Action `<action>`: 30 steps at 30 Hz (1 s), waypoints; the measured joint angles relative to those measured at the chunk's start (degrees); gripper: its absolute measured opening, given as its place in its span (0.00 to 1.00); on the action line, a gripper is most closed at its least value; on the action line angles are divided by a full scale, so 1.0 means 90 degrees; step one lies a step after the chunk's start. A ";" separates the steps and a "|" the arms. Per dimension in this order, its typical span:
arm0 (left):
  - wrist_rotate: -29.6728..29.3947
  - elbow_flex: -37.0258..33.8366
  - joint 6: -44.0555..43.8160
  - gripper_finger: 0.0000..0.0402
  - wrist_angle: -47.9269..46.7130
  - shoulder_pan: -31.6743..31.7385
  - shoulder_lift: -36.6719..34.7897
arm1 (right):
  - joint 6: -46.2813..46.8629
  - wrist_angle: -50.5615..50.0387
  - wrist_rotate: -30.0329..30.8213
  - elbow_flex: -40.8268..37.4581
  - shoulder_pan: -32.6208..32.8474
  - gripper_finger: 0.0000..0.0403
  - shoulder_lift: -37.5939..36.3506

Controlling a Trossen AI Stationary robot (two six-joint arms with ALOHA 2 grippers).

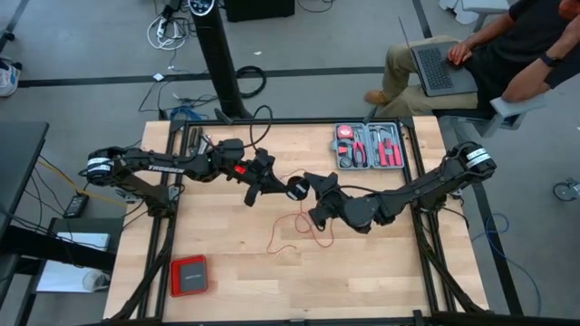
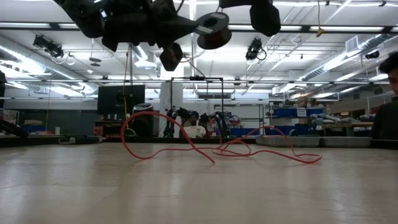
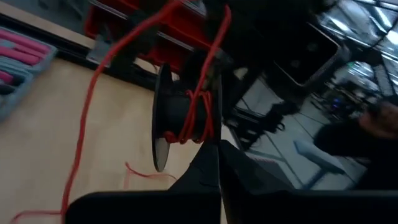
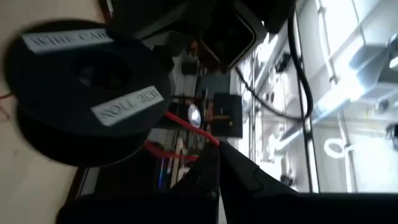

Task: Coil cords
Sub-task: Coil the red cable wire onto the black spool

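Cord [image 2: 186, 146] of thin red wire lies in loose loops on the table [image 1: 381, 272] below both grippers, one strand rising to a black spool [image 1: 297, 189] held in the air. Left gripper [image 1: 283, 186], fingers closed, meets the spool; right gripper [image 1: 313, 181], clenched too, pinches the wire just beside it.

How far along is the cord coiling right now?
Done: a few turns of the red cord sit on the black spool. In hand: the spool hangs in the air between the shut left gripper and shut right gripper; which one holds it is unclear. Left: most of the cord lies loose on the table.
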 joint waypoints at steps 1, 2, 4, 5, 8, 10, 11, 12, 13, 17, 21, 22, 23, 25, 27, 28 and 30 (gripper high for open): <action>-0.0076 0.0000 0.0000 0.00 0.0005 0.0001 -0.0002 | 0.0196 -0.0071 0.0063 0.0000 0.0024 0.00 0.0000; -0.0151 0.0000 0.0008 0.00 -0.0009 0.0001 -0.0002 | 0.0380 -0.0151 0.0094 0.0000 0.0045 0.00 0.0000; -0.0317 0.0000 0.0138 0.00 -0.0054 0.0000 -0.0002 | 0.0733 -0.0356 0.0116 0.0000 0.0079 0.00 0.0000; -0.0393 0.0000 0.0197 0.00 -0.0061 0.0000 -0.0002 | 0.0942 -0.0486 0.0140 0.0000 0.0085 0.00 0.0000; -0.0527 0.0000 0.0371 0.00 -0.0125 0.0000 -0.0002 | 0.1631 -0.0939 0.0391 0.0000 0.0086 0.00 0.0000; -0.0562 0.0000 0.0516 0.00 -0.0162 0.0000 -0.0002 | 0.2070 -0.1287 0.0582 -0.0002 0.0086 0.00 0.0000; -0.0569 0.0000 0.0609 0.00 -0.0182 0.0000 -0.0002 | 0.2295 -0.1462 0.0593 -0.0002 0.0087 0.00 0.0000; -0.0587 0.0000 0.0673 0.00 -0.0197 0.0000 -0.0002 | 0.2535 -0.1633 0.0587 -0.0002 0.0093 0.00 0.0000; -0.0639 0.0000 0.0775 0.00 -0.0206 0.0000 -0.0002 | 0.2776 -0.1792 0.0574 -0.0002 0.0101 0.00 0.0000; -0.0821 -0.0002 0.1229 0.00 -0.0201 0.0000 -0.0002 | 0.3711 -0.2408 0.0510 -0.0005 0.0115 0.00 0.0000; -0.0910 -0.0002 0.2020 0.00 -0.0181 -0.0034 -0.0002 | 0.4500 -0.2851 0.0250 -0.0005 0.0115 0.00 0.0000; -0.0990 -0.0002 0.2191 0.00 -0.0182 -0.0054 -0.0002 | 0.4674 -0.2927 0.0170 -0.0005 0.0117 0.00 0.0000; -0.1015 -0.0002 0.2366 0.00 -0.0180 -0.0083 -0.0002 | 0.4840 -0.2972 0.0098 -0.0005 0.0117 0.00 0.0000; -0.1057 -0.0002 0.2740 0.00 -0.0167 -0.0142 -0.0002 | 0.5196 -0.3139 -0.0083 -0.0005 0.0117 0.00 0.0000; -0.1064 -0.0002 0.3180 0.00 -0.0135 -0.0233 -0.0002 | 0.5554 -0.3248 -0.0278 -0.0005 0.0110 0.00 0.0002; -0.1092 -0.0002 0.3393 0.00 -0.0116 -0.0278 -0.0002 | 0.5748 -0.3253 -0.0396 -0.0005 0.0091 0.00 0.0002; -0.1172 -0.0002 0.3852 0.00 -0.0119 -0.0388 -0.0002 | 0.6098 -0.3297 -0.0649 -0.0005 0.0045 0.00 0.0002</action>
